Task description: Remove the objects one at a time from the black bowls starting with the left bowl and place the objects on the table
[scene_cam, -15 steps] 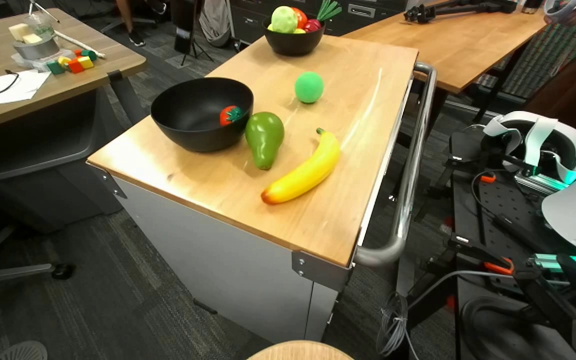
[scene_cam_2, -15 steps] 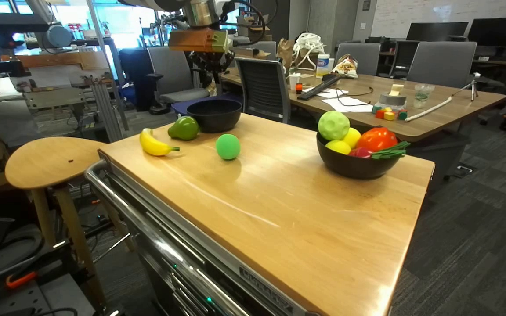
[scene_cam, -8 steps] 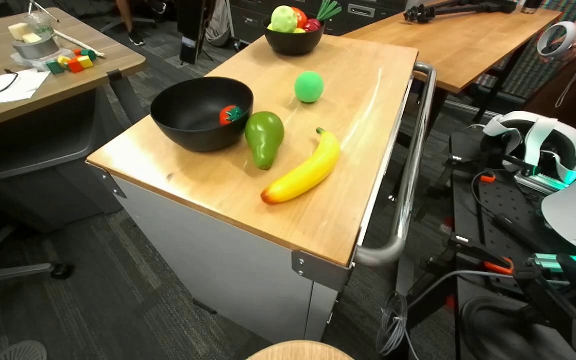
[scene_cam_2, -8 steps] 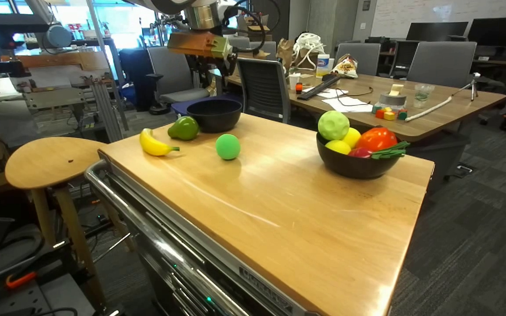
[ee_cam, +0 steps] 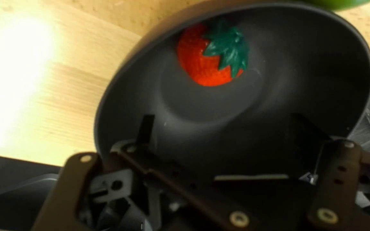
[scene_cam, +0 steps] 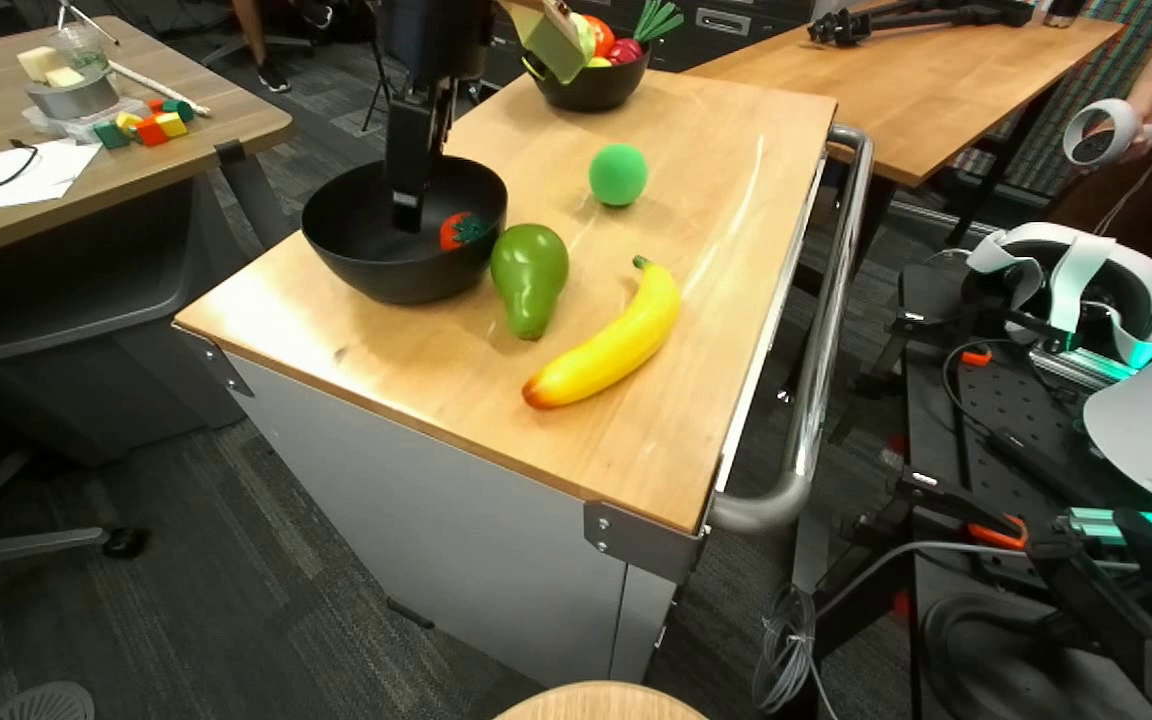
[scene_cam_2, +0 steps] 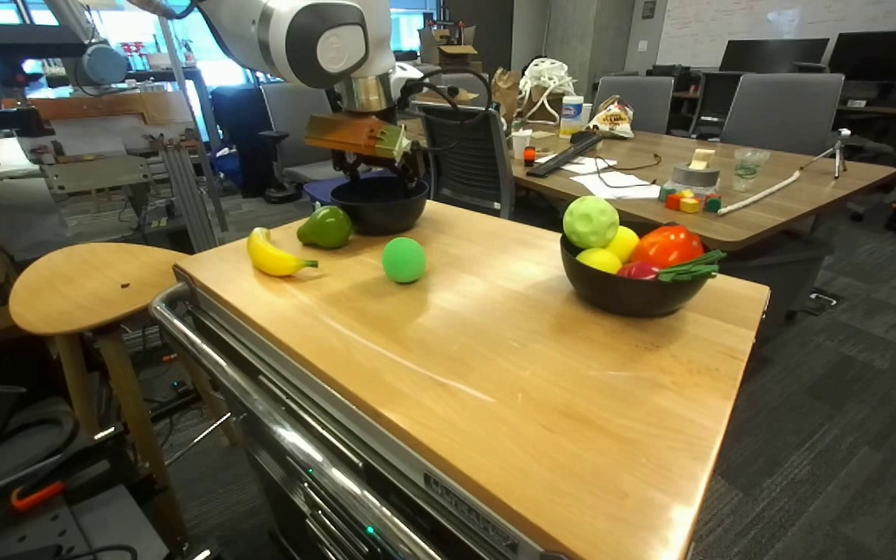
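Jaws lowered, spread, wrist view's strawberry (ee_cam: pixel 209 59) hidden by bowl (scene_cam_2: pixel 386 218) in an exterior view

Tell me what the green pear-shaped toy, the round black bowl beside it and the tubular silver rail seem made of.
Green pear-shaped toy: glossy, likely hard plastic, given sharp highlights; painted foam possible.
Round black bowl: matte, perhaps plastic or coated metal; only soft reflections show.
Tubular silver rail: polished, apparently metal, given bright reflected streaks.

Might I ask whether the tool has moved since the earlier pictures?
Yes: in an exterior view, the tool has descended toward the left black bowl.
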Robot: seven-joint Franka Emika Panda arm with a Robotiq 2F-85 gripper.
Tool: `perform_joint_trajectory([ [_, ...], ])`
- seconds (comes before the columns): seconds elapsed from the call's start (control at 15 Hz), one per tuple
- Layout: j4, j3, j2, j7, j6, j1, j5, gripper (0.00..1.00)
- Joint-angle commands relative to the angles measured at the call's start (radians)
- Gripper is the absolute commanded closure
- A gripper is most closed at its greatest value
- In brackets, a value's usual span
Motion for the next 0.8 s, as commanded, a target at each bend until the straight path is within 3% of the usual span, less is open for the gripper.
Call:
perform_joint_trajectory([
  [0.0,0.062,-0.034,0.054,0.111,-0.035,0.036,-0.075,0.00],
  [0.07,0.072,-0.048,0.065,0.150,-0.045,0.048,-0.103,0.00],
  [0.2,0.097,-0.069,0.083,0.208,-0.083,0.068,-0.151,0.26],
  [0.4,0.154,-0.094,0.105,0.275,-0.221,0.099,-0.221,0.48],
  [0.6,0.210,-0.101,0.123,0.304,-0.341,0.127,-0.281,0.51],
  [0.67,0.228,-0.100,0.129,0.307,-0.373,0.133,-0.296,0.46],
  [0.73,0.243,-0.098,0.134,0.311,-0.399,0.140,-0.309,0.51],
])
